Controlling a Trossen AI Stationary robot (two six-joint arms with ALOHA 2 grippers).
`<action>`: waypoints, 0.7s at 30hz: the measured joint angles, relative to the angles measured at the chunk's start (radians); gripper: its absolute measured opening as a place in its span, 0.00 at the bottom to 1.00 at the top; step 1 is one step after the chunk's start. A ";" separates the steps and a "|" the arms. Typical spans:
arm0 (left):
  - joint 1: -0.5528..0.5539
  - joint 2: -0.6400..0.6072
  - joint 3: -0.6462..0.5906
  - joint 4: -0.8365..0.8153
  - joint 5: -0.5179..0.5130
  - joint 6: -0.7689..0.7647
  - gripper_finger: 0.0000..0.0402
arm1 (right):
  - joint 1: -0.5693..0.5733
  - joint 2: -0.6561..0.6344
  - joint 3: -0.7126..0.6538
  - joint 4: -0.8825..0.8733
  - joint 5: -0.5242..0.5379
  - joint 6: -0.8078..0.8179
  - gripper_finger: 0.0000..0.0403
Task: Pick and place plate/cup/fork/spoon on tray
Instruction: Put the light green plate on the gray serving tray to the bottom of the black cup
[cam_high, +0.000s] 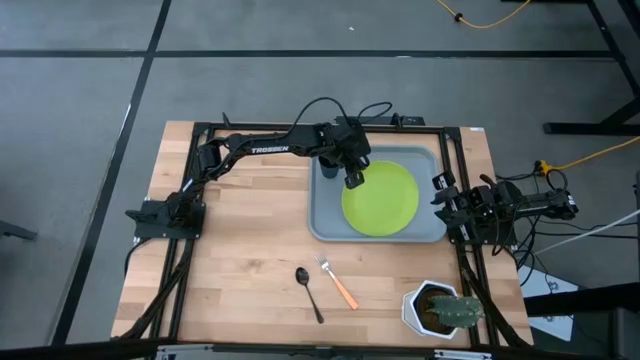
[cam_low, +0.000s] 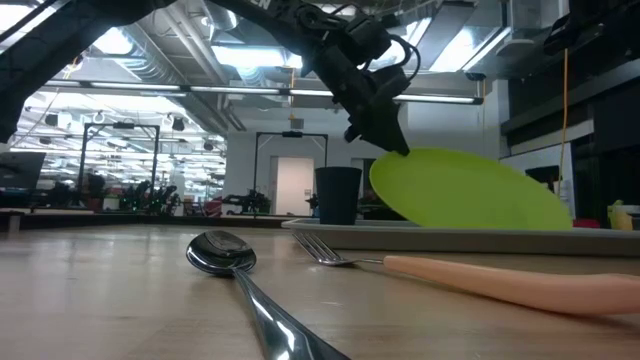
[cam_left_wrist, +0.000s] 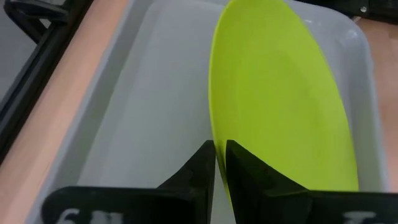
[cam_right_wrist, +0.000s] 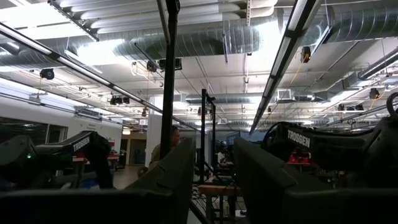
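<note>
The lime-green plate (cam_high: 385, 200) is tilted over the grey-blue tray (cam_high: 325, 225), and my left gripper (cam_high: 353, 180) is shut on its left rim. In the low view the plate (cam_low: 470, 195) slopes down from the gripper (cam_low: 395, 140) toward the tray (cam_low: 450, 232). The dark cup (cam_low: 338, 195) stands at the tray's left end, mostly under my left arm in the high view. The spoon (cam_high: 308, 290) and the orange-handled fork (cam_high: 338, 282) lie on the table near the front. My right gripper (cam_right_wrist: 214, 186) is open and empty at the table's right edge. My left gripper pinches the plate's rim (cam_left_wrist: 215, 144) between its two fingers (cam_left_wrist: 200, 171), at the plate's left side. The fingers come from above, slanting down toward the right. The held edge (cam_low: 400, 155) is raised, and the opposite side (cam_low: 560, 218) is low, at the tray.
A white hexagonal pot with a cactus (cam_high: 442, 308) stands at the front right corner. A black frame (cam_high: 200, 180) runs along the table's sides. Bare wood (cam_high: 250, 240) lies left of the tray.
</note>
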 joint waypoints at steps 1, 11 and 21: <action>-0.001 0.000 0.000 0.002 -0.007 0.002 0.07 | 0.000 0.000 0.000 0.000 0.000 0.000 0.30; -0.015 0.000 0.000 0.002 -0.071 -0.009 0.07 | 0.000 0.000 0.000 0.000 0.000 0.011 0.30; -0.015 0.000 0.000 -0.012 -0.123 -0.030 0.07 | 0.000 0.000 0.000 -0.002 0.000 0.025 0.30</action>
